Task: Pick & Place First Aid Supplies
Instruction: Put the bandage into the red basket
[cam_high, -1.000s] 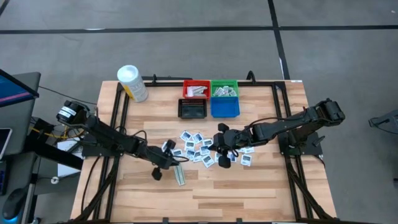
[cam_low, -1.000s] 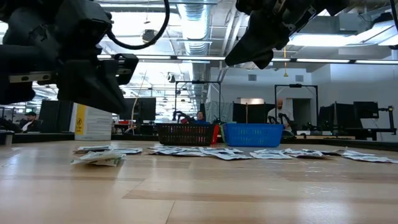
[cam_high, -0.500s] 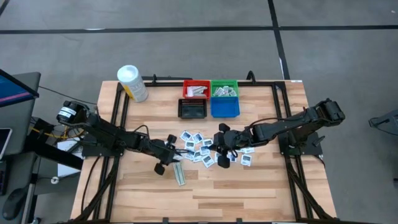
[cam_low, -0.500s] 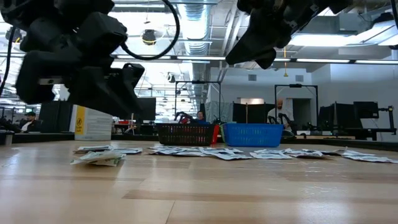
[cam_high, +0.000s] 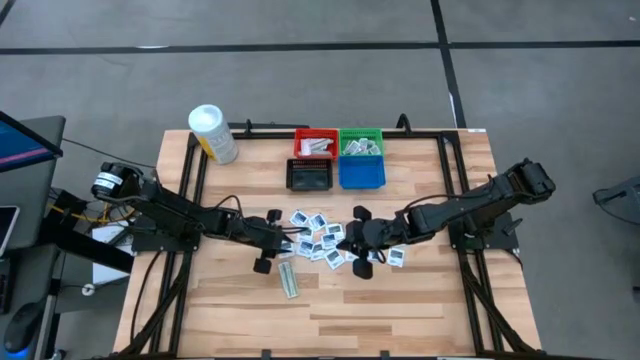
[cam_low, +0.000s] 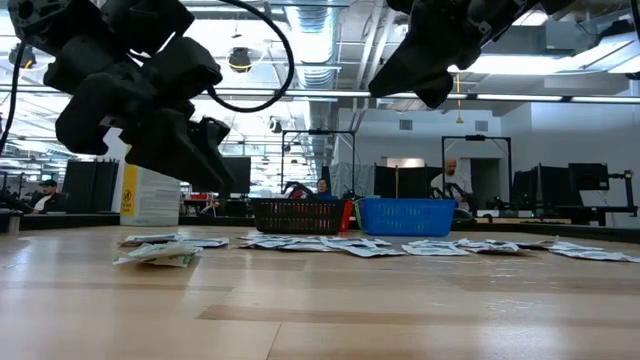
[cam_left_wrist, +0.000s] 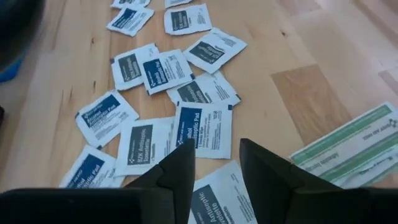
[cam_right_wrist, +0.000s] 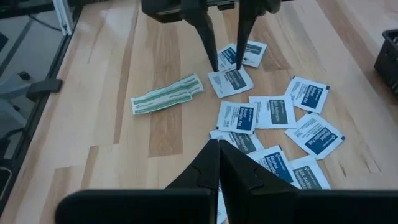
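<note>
Our left hand (cam_left_wrist: 214, 163) hovering, fingers narrowly parted, above white packets (cam_left_wrist: 203, 129) scattered mid-counter (cam_high: 420, 300), our right hand (cam_right_wrist: 219, 163) pinched closed over their other edge, green strip (cam_right_wrist: 166, 94) lying beside

Wooden slatted table (cam_high: 420, 300) carried a scatter of square white packets (cam_high: 318, 240) with blue print at its centre, with pale green-white strips (cam_high: 289, 280) just beside them. At the far edge stood red (cam_high: 315, 143), green (cam_high: 361, 142), black (cam_high: 309, 175) and blue bins (cam_high: 362, 173) clustered together, and a white tub (cam_high: 212, 133) with yellow label towards the left corner
</note>
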